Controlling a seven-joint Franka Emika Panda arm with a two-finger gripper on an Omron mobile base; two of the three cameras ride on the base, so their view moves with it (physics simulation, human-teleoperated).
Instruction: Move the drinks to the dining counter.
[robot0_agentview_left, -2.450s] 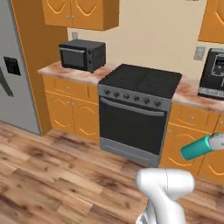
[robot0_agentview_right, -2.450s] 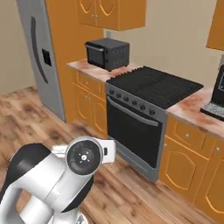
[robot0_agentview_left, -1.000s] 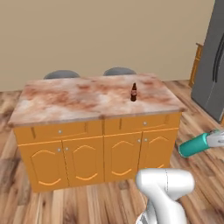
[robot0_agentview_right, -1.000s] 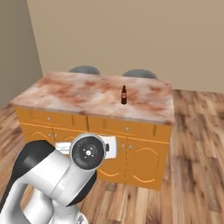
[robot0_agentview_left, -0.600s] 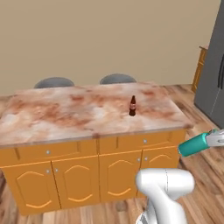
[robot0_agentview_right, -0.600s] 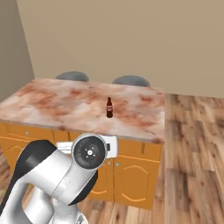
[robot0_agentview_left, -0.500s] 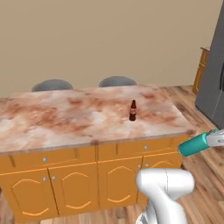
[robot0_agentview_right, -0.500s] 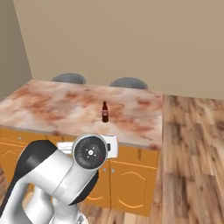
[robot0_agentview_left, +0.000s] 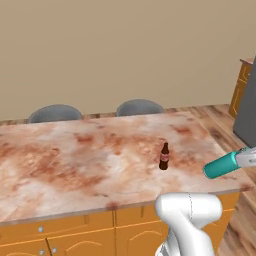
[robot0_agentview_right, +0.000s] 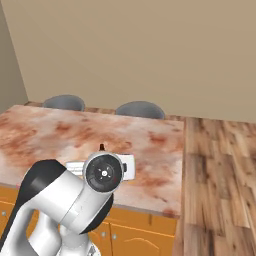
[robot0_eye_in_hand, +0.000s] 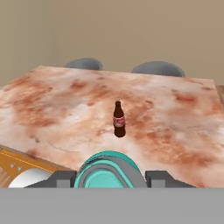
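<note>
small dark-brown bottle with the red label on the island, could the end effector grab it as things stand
Probably not: the end effector is already shut on a teal bottle. The small dark-brown bottle with a red label stands upright on the reddish-brown marbled counter, with nothing in between.

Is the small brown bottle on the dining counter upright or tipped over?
Upright: the small brown bottle stands on its base on the dining counter, neck pointing up.

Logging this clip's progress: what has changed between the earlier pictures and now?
The base drove away from the stove wall and up to the dining counter, so the whole view changed and the counter looms closer. Nothing was picked up or released: the gripper stays shut on the teal bottle, carried along. The small brown bottle stands upright on the counter as before.
</note>
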